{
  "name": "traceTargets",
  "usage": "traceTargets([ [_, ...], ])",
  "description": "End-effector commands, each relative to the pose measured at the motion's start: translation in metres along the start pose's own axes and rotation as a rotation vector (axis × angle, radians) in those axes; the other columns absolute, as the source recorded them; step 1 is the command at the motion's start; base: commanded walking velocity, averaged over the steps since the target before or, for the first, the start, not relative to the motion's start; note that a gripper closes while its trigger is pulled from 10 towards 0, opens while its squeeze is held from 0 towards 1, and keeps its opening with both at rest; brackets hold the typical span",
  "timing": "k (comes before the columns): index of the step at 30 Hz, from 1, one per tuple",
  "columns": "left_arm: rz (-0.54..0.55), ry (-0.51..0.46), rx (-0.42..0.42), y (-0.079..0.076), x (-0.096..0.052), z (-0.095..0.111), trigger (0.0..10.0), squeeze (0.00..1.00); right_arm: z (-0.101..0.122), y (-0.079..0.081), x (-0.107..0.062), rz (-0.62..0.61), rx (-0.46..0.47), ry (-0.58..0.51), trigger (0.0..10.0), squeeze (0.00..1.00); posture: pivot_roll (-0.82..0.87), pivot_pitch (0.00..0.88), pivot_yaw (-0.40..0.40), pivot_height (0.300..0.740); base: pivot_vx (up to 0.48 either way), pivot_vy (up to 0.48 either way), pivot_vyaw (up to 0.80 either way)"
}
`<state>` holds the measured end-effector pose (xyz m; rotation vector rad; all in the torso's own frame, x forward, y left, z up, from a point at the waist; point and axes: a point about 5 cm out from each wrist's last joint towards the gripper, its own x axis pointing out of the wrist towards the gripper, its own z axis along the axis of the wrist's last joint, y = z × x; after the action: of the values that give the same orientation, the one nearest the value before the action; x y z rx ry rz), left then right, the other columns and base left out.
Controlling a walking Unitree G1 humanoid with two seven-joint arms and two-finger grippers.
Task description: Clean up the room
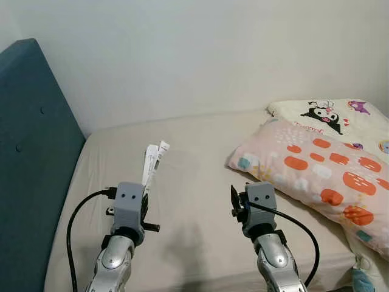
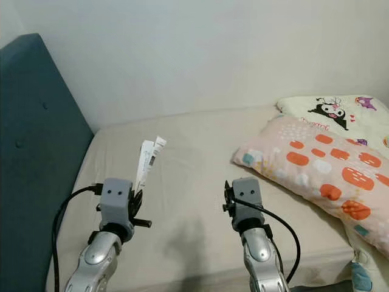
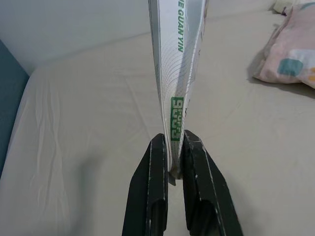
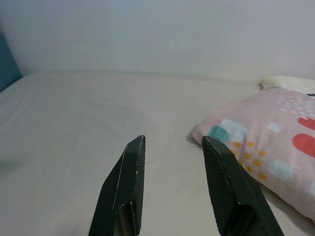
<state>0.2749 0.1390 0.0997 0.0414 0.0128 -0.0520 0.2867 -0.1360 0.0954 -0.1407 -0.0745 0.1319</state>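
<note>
- Left wrist view: left gripper is pinching a white folded packet, held upright over the bed's left side.
- right gripper has fingers spread, nothing in them, near the pink pillow by the bed's right edge.

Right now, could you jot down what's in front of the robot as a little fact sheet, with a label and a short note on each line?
place: a bed with a beige sheet, against a white wall
headboard: teal padded panel on the robot's left
left gripper: jaws shut on a folded white paper packet with green print, held upright over the sheet
right gripper: jaws open, nothing in them, over the bed
pillows: pink pillow with orange spots on the robot's right; behind it a cream cartoon-print pillow
</note>
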Motion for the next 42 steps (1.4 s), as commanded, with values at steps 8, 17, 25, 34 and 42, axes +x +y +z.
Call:
traceTargets([
  [8, 0.072, 0.145, 0.023, 0.008, -0.009, -0.039, 10.0, 0.00, -0.033, 0.015, -0.010, 0.046, 0.002, 0.132, 10.0, 0.00, -0.03, 0.084, -0.003, 0.740, 0.000, 0.000, 0.00],
  [17, 0.102, 0.114, 0.052, 0.010, -0.006, -0.037, 10.0, 0.00, -0.052, 0.018, -0.016, 0.054, -0.009, 0.219, 10.0, 0.00, -0.02, 0.082, -0.008, 0.740, 0.000, 0.000, 0.00],
  [25, 0.082, 0.108, 0.045, 0.006, -0.009, -0.038, 10.0, 0.00, -0.057, 0.015, -0.015, 0.034, -0.011, 0.247, 10.0, 0.00, -0.02, 0.075, -0.010, 0.740, 0.000, 0.000, 0.00],
  [34, 0.108, 0.107, 0.042, 0.007, -0.008, -0.038, 10.0, 0.00, -0.056, 0.014, -0.013, 0.028, 0.002, 0.235, 10.0, 0.00, -0.02, 0.065, -0.010, 0.740, 0.000, 0.000, 0.00],
  [42, 0.104, 0.102, 0.048, 0.007, -0.009, -0.038, 10.0, 0.00, -0.056, 0.013, -0.013, 0.033, -0.002, 0.228, 10.0, 0.00, -0.02, 0.060, -0.014, 0.740, 0.000, 0.000, 0.00],
])
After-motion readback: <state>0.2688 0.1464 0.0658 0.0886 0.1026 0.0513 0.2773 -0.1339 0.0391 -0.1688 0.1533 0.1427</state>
